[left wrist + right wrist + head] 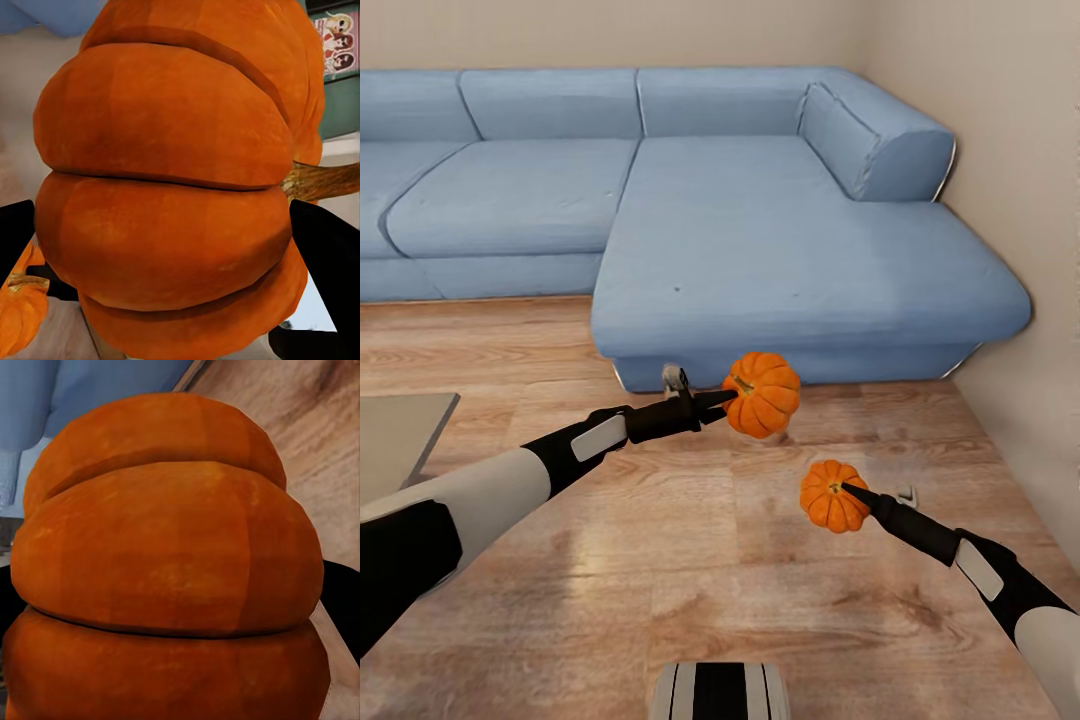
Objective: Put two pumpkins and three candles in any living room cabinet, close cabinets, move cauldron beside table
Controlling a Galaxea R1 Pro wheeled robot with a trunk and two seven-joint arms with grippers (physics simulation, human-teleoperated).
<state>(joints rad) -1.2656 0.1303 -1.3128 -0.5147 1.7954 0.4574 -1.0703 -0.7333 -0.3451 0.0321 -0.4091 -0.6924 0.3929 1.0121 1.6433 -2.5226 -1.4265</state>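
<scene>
A: Upper frame: blue sofa; below it, wood floor; at the left edge, a grey table corner.

B: Centre: left gripper clamped on one pumpkin. Lower right: right gripper clamped on the other pumpkin, both held above the floor.

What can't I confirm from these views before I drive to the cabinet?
- Left gripper finger contact: the left pumpkin blocks the left wrist view.
- Right gripper contact: the right pumpkin blocks the right wrist view.
- The table: cut off by the head view's left edge.
- Floor under the sofa: hidden by the sofa itself.
</scene>
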